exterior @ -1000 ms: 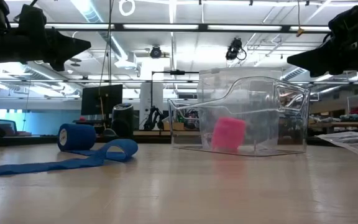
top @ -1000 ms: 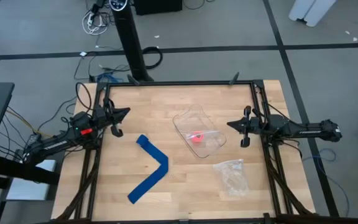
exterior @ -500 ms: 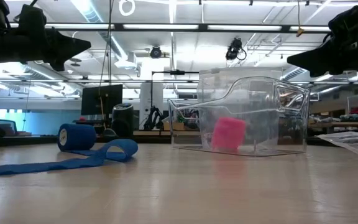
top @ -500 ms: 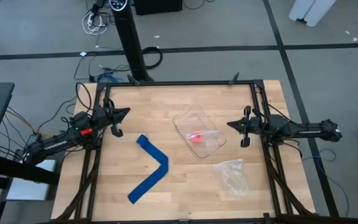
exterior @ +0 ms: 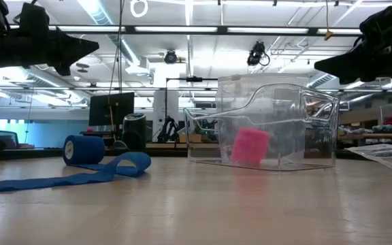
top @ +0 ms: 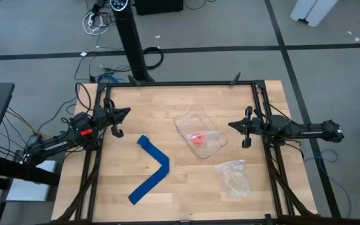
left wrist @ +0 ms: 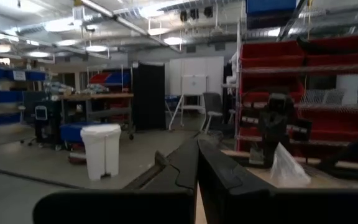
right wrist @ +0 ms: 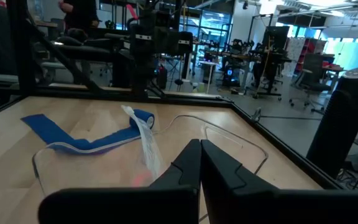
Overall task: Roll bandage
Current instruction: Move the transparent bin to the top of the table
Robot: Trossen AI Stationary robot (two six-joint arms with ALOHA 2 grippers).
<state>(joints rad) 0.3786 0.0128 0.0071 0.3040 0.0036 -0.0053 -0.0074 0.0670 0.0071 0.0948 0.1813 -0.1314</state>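
Bandage is being shown unrolled across the wooden table, a bent blue strip running from about 7 o'clock up toward the centre-left, its rolled end lying on its side in the low view. Nothing is being gripped. Left gripper is being held above the table's 9 o'clock edge, fingers pressed together and empty. Right gripper is being held at the 3 o'clock edge, fingers likewise closed on nothing. A clear container is being seen near the centre with a pink roll inside, and a clear plastic bag is lying toward 5 o'clock.
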